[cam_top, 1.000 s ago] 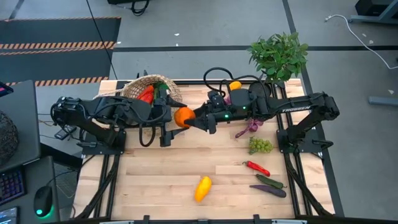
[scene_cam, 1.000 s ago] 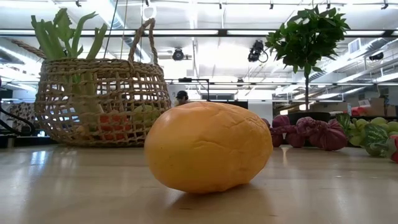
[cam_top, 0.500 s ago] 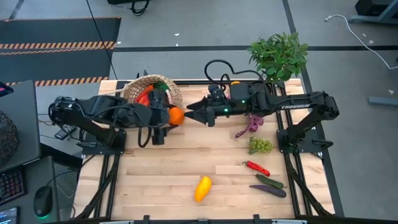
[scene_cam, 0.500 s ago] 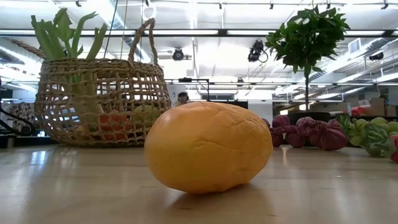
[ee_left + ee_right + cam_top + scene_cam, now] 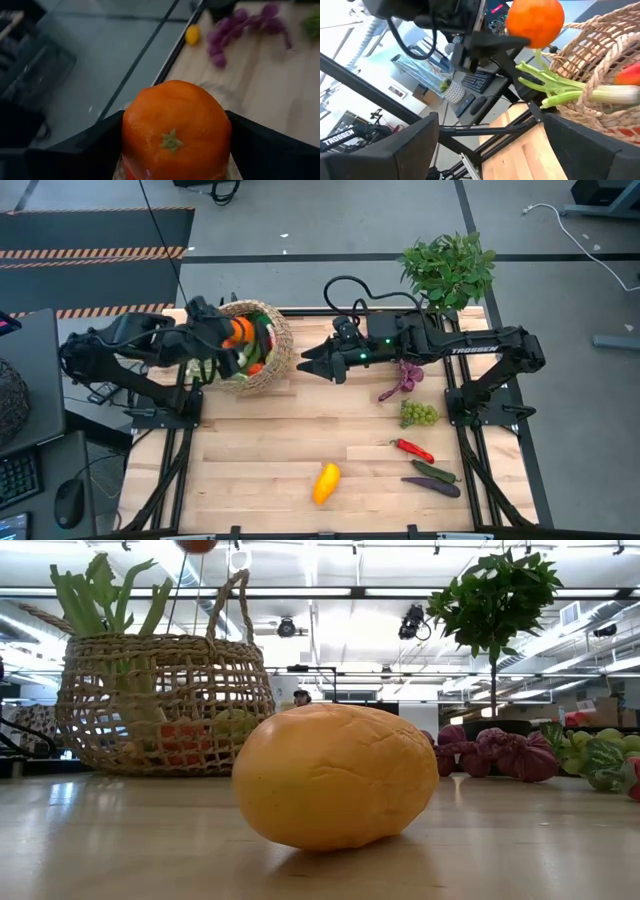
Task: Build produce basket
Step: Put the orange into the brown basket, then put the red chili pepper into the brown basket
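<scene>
Wooden tabletop ahead: the left gripper (image 5: 232, 340) clamps a smooth, light, rigid orange (image 5: 176, 131) across its middle over the basket (image 5: 272, 360), while the right gripper (image 5: 312, 363) waits, fingers apart.

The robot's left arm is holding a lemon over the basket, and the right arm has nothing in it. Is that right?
Not quite. It is an orange, not a lemon. The left wrist view shows it gripped in the left end effector, and the high view shows it over the basket. The rest holds: the right end effector is open and empty, beside the basket.
</scene>
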Robot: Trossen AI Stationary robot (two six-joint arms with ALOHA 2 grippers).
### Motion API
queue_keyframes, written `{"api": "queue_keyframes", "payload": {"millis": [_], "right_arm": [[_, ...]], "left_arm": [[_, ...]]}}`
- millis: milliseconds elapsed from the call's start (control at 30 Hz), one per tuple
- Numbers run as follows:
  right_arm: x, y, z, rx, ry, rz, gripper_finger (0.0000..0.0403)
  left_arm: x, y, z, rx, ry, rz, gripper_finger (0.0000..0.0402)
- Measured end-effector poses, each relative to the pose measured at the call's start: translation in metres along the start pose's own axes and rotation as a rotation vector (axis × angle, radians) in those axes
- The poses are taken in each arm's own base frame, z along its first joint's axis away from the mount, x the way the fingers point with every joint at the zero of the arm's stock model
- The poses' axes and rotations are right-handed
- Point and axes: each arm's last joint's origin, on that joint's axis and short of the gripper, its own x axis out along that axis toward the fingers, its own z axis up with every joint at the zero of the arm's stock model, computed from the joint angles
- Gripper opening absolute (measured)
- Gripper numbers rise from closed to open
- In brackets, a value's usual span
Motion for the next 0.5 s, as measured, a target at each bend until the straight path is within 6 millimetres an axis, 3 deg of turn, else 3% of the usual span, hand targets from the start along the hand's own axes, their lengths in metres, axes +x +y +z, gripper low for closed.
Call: {"api": "queue_keyframes", "payload": {"millis": [233,500], "right_arm": [[0.000,-0.003,0.000,0.005,0.002,-0.028,0.0363],[-0.001,-0.008,-0.002,0.010,0.035,-0.070,0.0363]], "left_arm": [[0.016,0.010,-0.016,0.058,0.248,0.045,0.0355],[0.024,0.013,-0.011,-0.021,0.245,-0.004,0.0397]]}}
